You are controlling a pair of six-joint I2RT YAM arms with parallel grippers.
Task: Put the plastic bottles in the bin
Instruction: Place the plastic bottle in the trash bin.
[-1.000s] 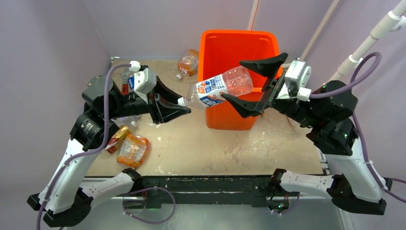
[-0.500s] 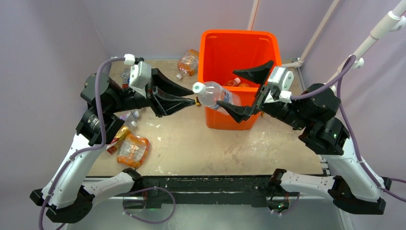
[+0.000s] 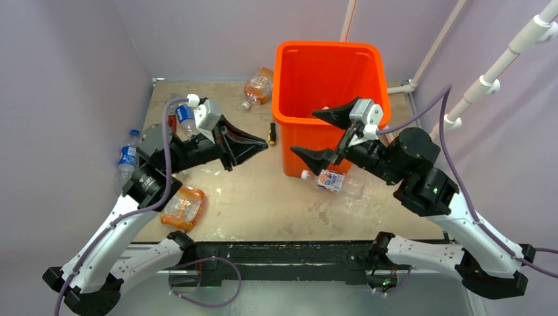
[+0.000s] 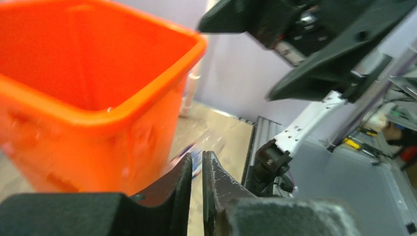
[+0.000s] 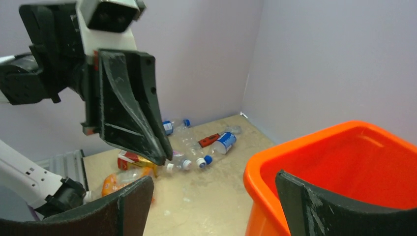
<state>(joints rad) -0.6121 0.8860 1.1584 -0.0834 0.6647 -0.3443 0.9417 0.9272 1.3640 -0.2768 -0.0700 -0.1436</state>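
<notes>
Two robot arms face each other across a sand-coloured table [image 3: 263,197], with the orange bin [image 3: 327,45] standing at its far side. The left gripper [image 3: 263,141] is clenched tight on nothing, its tips pointing toward the bin's left wall. The right gripper [image 3: 322,137] hangs spread wide and empty, one finger over the bin's near rim and the other in front of its near wall.

Just below that lower finger, a clear bottle with a blue, white and red label [image 3: 329,180] lies on its side on the table. It is outside the bin, just beside its foot, and partly under the right arm. A small dark tool with a yellowish end [image 3: 272,133] lies between the left gripper and the bin.

More plastic lies about the table:
- an orange-labelled bottle [image 3: 258,84] near the bin's far left corner
- a blue-labelled bottle [image 3: 186,117] half hidden by the left wrist
- a second blue-labelled bottle [image 3: 127,155] at the table's left edge
- a crushed orange bottle [image 3: 181,207] beside the left arm

White pipes [image 3: 500,62] climb the right wall.
</notes>
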